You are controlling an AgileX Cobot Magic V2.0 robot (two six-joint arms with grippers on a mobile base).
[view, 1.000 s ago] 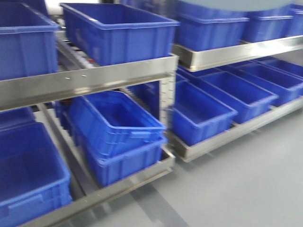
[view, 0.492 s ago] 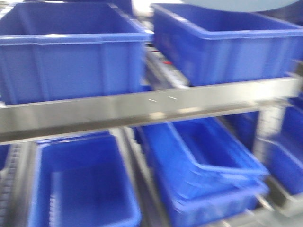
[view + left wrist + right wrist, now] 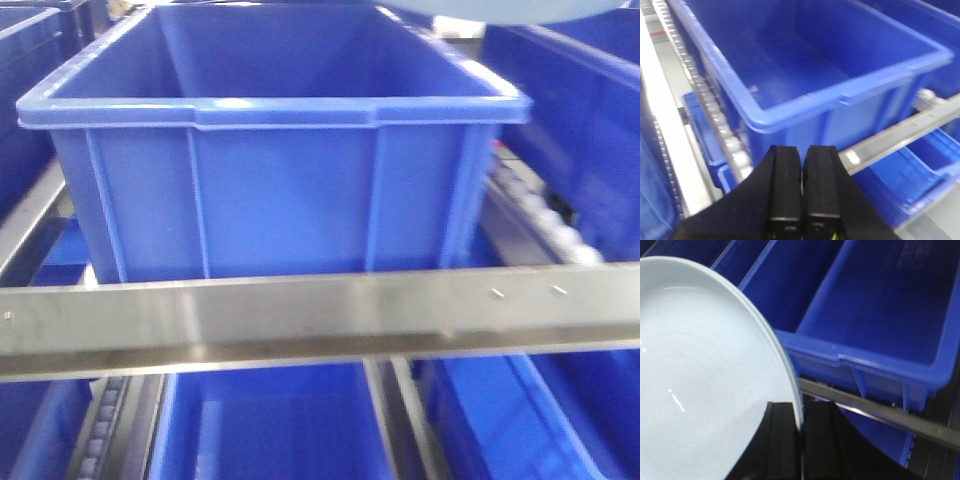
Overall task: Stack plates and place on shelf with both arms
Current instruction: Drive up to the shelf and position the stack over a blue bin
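The right gripper [image 3: 801, 416] pinches the plate [image 3: 700, 365] by its rim; the left gripper [image 3: 801, 155] is closed, empty. Held one-sided, the plate may slip near the crate [image 3: 270, 200]

Glossy plate [image 3: 700, 380], brushed s/s shelf [image 3: 300, 320], plastic crate [image 3: 280, 200]

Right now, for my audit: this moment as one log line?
left gripper shut, empty | right gripper shut on plate | blue crate on shelf

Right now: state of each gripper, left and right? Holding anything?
Left gripper: closed, nothing visible between its fingers.
Right gripper: closed on the rim of the pale plate.
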